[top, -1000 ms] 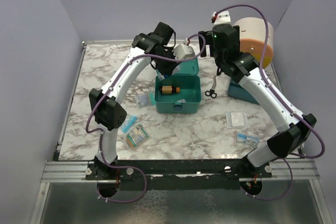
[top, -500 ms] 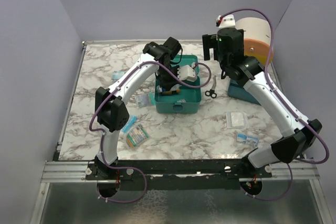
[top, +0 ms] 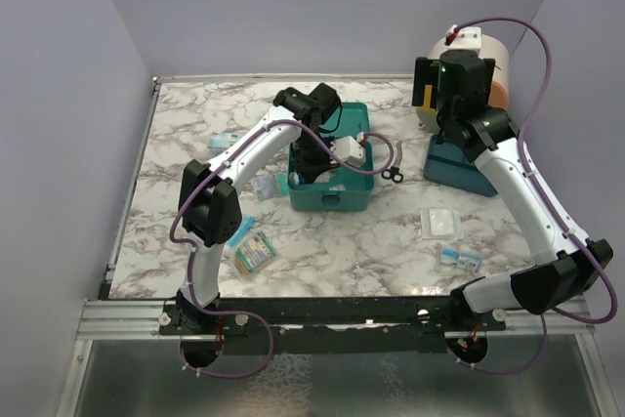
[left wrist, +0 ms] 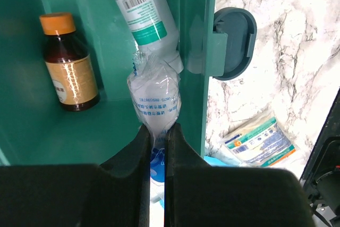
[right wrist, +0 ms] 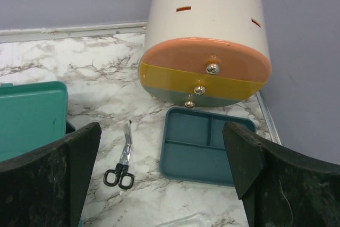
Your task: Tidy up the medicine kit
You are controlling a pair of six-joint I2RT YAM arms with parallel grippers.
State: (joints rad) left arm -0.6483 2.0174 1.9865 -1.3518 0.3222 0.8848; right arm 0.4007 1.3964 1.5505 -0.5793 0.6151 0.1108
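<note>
Two items lie in the open medicine kit (top: 332, 200) at mid-table: a brown bottle (left wrist: 69, 67) and a white bottle (left wrist: 147, 11). The left gripper (left wrist: 158, 129), inside it, pinches a clear packet (left wrist: 154, 94). The right gripper (right wrist: 159, 150) hangs spread wide, empty, beside the round drawer unit (right wrist: 204, 19).

left pincer (left wrist: 158, 128) points down, jaws pinched nearly together; right pincer (right wrist: 162, 131) hangs raised, jaws spread wide.
</note>
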